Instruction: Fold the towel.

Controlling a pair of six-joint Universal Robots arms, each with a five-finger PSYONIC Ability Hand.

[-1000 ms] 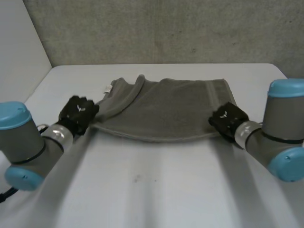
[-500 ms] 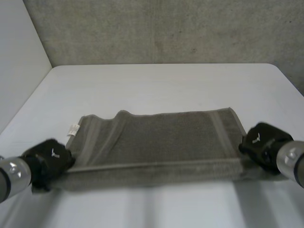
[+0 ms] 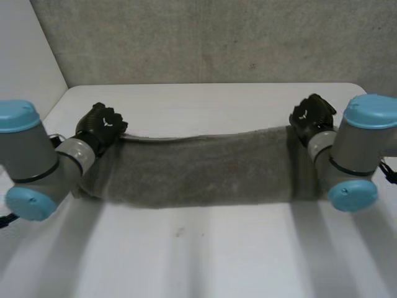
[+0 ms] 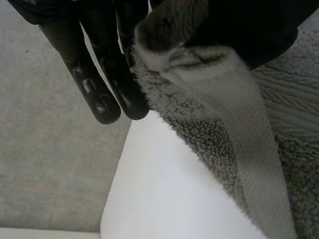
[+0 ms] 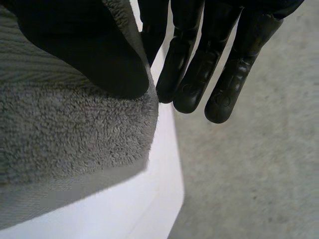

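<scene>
Your left hand (image 3: 102, 124) and right hand (image 3: 312, 115) have swung the towel (image 3: 205, 167) forward. Thumbs clamp its corners against the fingers (image 4: 102, 97); lower them level, keeping it taut.

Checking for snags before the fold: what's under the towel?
Bare white table shows beneath the towel at its corners, which the left hand and right hand pinch. The towel's middle covers the table there, so anything beneath it cannot be seen.
</scene>
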